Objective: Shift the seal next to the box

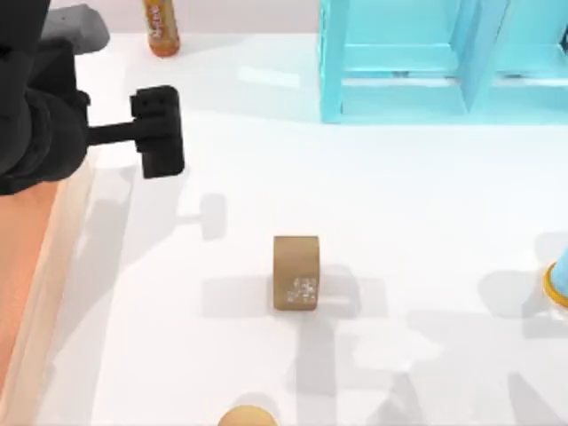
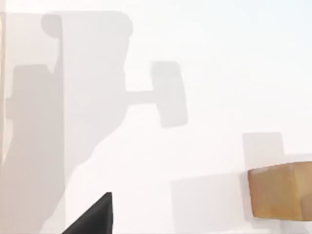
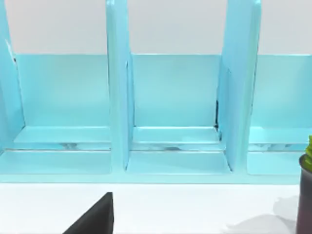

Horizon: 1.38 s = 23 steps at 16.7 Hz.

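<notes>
Well apart, seal (image 1: pixel 295 272) lies right of left gripper (image 1: pixel 158 131).

We see a brightly, evenly lit white surface (image 1: pixel 399 204). Soft grey shadows fall beside the seal (image 1: pixel 295 272) and under the left arm (image 1: pixel 53 115); edges look slightly blurred throughout.

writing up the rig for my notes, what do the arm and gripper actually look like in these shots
The left arm is matte black and bulky, narrowing to a thin black rod that ends in a blocky, rectangular black head, the left gripper. No cables, stripes or lettering can be made out on it. In each wrist view a black wedge-shaped part juts in at the frame edge.
</notes>
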### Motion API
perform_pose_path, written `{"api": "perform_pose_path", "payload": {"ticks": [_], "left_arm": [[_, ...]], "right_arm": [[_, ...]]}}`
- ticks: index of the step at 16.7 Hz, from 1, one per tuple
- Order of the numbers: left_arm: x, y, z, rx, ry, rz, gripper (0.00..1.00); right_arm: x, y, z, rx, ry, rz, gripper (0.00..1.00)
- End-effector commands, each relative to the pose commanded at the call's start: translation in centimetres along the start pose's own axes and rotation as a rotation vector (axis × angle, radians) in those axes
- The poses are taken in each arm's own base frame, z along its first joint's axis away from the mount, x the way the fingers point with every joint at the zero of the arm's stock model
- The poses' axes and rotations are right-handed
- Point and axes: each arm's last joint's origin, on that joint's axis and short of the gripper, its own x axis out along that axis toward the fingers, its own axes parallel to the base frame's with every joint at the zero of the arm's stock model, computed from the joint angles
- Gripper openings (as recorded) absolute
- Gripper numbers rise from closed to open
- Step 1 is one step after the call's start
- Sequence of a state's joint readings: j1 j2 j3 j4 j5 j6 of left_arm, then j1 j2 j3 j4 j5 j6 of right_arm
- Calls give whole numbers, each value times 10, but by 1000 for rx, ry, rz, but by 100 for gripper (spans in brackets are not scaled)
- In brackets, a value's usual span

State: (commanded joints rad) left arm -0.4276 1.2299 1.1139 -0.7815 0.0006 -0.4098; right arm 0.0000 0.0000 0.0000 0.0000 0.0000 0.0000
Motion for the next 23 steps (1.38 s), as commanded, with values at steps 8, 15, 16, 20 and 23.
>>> {"api": "perform_pose_path", "payload": {"ticks": [8,15,16,20,23], "left_arm": [[103,-109,33,-8,470,163,100],[152,-151,16,8,619,274,100],[152,-151,16,8,619,274,100],[152,-149,17,5,618,274,100],[162,-147,11,9,622,276,100]], "right_arm": [[0,0,0,0,0,0,100],[0,0,0,0,0,0,100],[0,0,0,0,0,0,100],[0,0,0,0,0,0,100],[0,0,0,0,0,0,100]]}}
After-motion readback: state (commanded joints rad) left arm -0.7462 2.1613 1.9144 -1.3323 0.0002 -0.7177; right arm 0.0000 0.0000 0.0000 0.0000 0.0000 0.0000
